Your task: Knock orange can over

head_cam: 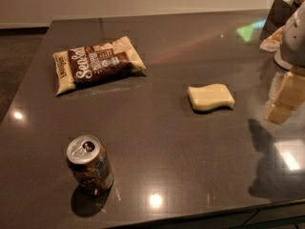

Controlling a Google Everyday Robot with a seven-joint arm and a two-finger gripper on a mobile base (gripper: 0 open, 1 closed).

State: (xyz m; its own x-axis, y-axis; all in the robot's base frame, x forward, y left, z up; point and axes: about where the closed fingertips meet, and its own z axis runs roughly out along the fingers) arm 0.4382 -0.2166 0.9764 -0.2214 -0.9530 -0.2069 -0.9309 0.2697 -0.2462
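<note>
The dark, glossy countertop (157, 56) is hard and slick. At its far right edge the gripper (294, 37) is cut off; we cannot tell whether it is wide or narrow. A crinkly snack bag (97, 63) lies far left and a soft yellow sponge (210, 97) lies centre-right. The orange can (89, 165) stands upright near left. It is smooth, thin aluminium, and we judge it light. A sideways push high on its wall should topple it.

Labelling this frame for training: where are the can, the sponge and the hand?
can (91, 168), camera view, mottled body below the silver top.
sponge (210, 98), camera view, middle of its top face.
hand (284, 100), camera view, far right, pale lower part.
</note>
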